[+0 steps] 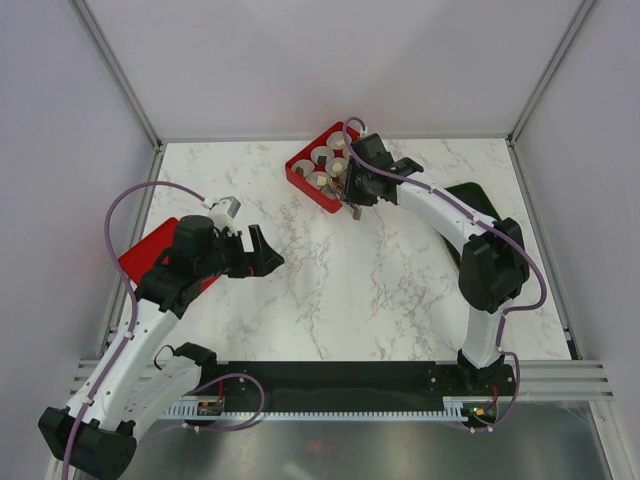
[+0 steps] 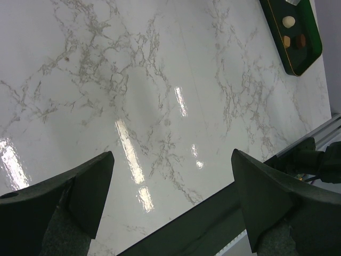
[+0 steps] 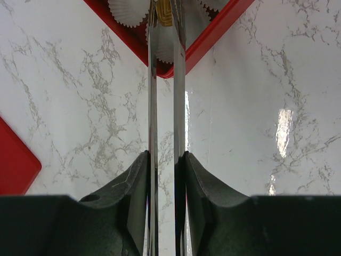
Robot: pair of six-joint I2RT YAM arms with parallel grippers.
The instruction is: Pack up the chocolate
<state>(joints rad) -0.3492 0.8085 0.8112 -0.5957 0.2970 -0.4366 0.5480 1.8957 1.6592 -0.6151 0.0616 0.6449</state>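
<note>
Right jaws are clenching tweezers (image 3: 153,106), pinching a chocolate (image 3: 164,13) ahead, above the tray (image 3: 221,24); left jaws are hanging released. Light, probably crumbly, it is needing gentle mid-side pinching.

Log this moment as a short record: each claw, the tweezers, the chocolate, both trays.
left claw: open, empty, above the marble table
right claw: shut on tweezers
tweezers: tips over the red tray, apparently pinching a tan chocolate piece
red tray: holds white paper cups
green tray: loose chocolate pieces inside
</note>
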